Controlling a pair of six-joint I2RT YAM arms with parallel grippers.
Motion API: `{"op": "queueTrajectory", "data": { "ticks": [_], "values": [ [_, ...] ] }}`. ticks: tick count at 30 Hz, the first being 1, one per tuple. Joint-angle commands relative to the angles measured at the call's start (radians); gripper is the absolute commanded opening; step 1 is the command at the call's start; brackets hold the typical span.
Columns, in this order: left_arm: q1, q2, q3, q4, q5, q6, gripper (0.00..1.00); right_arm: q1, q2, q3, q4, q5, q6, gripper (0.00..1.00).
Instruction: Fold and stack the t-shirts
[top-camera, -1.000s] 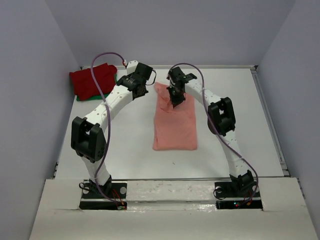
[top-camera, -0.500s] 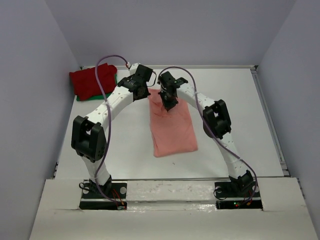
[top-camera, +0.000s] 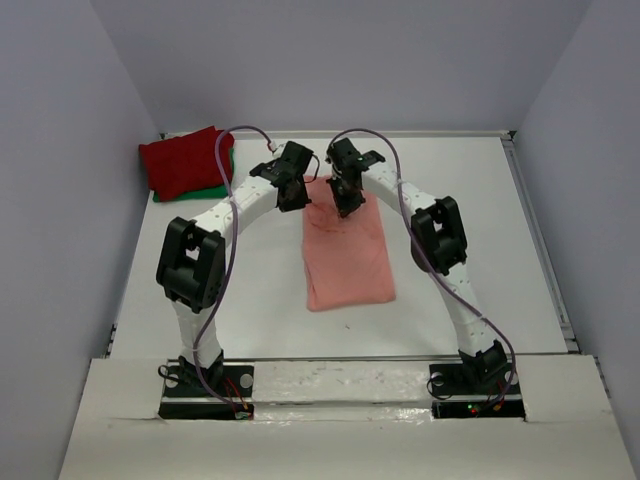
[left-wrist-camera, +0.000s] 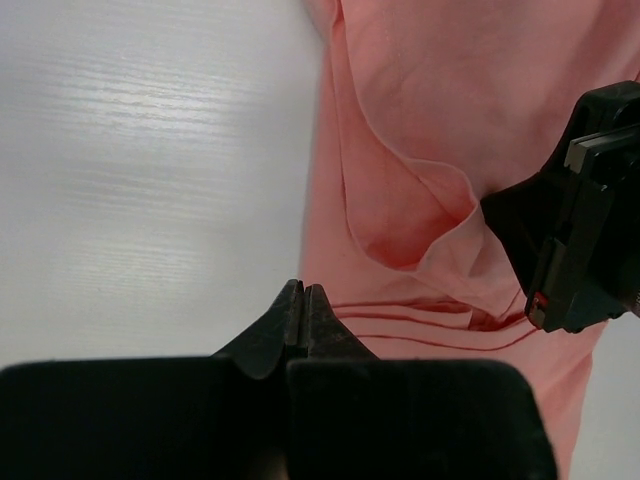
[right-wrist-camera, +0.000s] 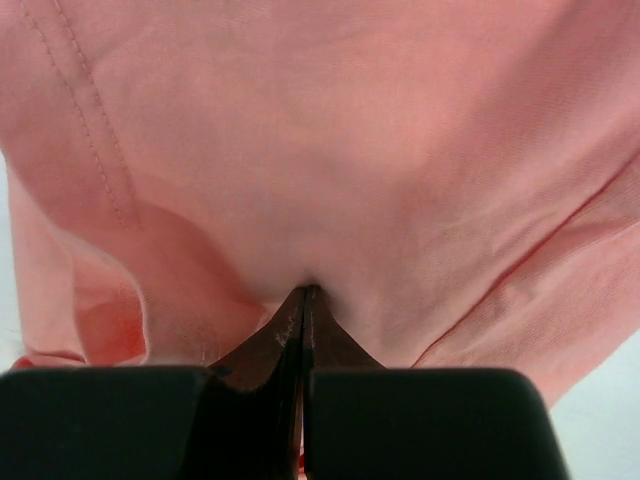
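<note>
The salmon-pink t-shirt (top-camera: 347, 255) lies lengthwise in the middle of the table, partly folded. My right gripper (top-camera: 346, 207) (right-wrist-camera: 306, 290) is shut on a pucker of its cloth near the far end. My left gripper (top-camera: 294, 197) (left-wrist-camera: 303, 288) is shut and empty above the shirt's far left edge (left-wrist-camera: 318, 180). In the left wrist view the right gripper (left-wrist-camera: 575, 250) holds up a loose fold. A folded dark red t-shirt (top-camera: 183, 160) lies on a green t-shirt (top-camera: 218, 187) at the far left corner.
Grey walls close in the table on the left, back and right. The table's white top (top-camera: 470, 230) spreads out to the right of the shirt. Purple cables (top-camera: 232, 150) loop over both arms.
The right gripper shifted left with the shirt's far end, then came partly back right; the left gripper moved right and slightly nearer. The shirt now lies straighter. The left arm's elbow has swung in to the right.
</note>
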Motion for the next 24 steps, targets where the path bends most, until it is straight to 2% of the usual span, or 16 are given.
{"op": "queueTrajectory", "data": {
  "ticks": [1,6,8,19,24],
  "values": [
    [-0.007,0.013,0.021,0.029,0.017,0.008,0.0,-0.006,-0.094,0.006,0.015,0.038,-0.035,0.0],
    [-0.018,0.047,0.016,0.046,0.039,0.004,0.0,-0.006,-0.144,0.03,0.008,0.112,-0.053,0.0],
    [-0.024,0.062,0.022,0.049,0.039,0.005,0.0,-0.024,-0.128,0.093,-0.011,0.121,-0.058,0.0],
    [-0.05,0.081,0.013,0.064,0.051,0.01,0.0,-0.092,-0.008,0.191,0.021,0.169,-0.088,0.0],
    [-0.053,0.093,0.026,0.064,0.054,0.018,0.0,-0.152,0.053,0.263,0.032,0.117,-0.117,0.0]
  ]
}}
